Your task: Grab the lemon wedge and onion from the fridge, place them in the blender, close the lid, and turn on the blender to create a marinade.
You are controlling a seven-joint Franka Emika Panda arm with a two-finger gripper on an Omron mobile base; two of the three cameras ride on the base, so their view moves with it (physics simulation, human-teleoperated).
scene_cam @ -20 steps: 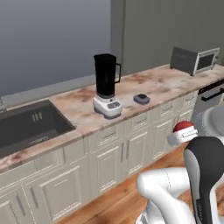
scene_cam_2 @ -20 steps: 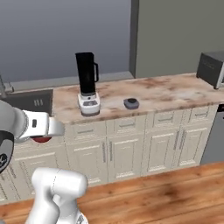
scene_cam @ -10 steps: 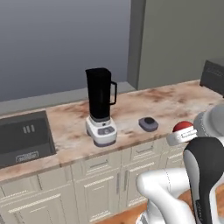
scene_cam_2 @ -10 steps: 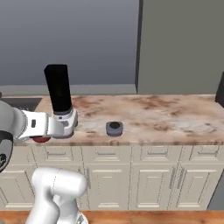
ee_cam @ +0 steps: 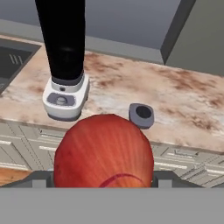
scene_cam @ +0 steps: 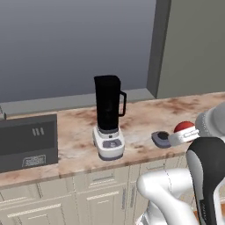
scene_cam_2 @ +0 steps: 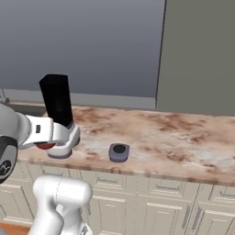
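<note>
A red onion [ee_cam: 103,148] sits between the fingers of my gripper [ee_cam: 103,180], which is shut on it, in front of the counter's edge. In the left base view the onion [scene_cam: 184,127] shows as a red cap on my gripper [scene_cam: 186,134], just right of the lid [scene_cam: 160,138]. The blender [scene_cam: 108,110], a black jug on a white base, stands on the counter without its lid. The dark grey lid [ee_cam: 142,114] lies flat to the right of the blender [ee_cam: 64,52]. The lemon wedge and the fridge are out of view.
The marbled counter [scene_cam: 145,116] runs left to right over cream cabinets [scene_cam_2: 137,202]. A dark sink [scene_cam: 26,143] lies left of the blender. A grey wall and an olive column [scene_cam_2: 197,55] rise behind the counter.
The whole picture has shifted: the base has moved, and the counter with the blender and lid now looks nearer and more head-on. The onion stays in my gripper.
</note>
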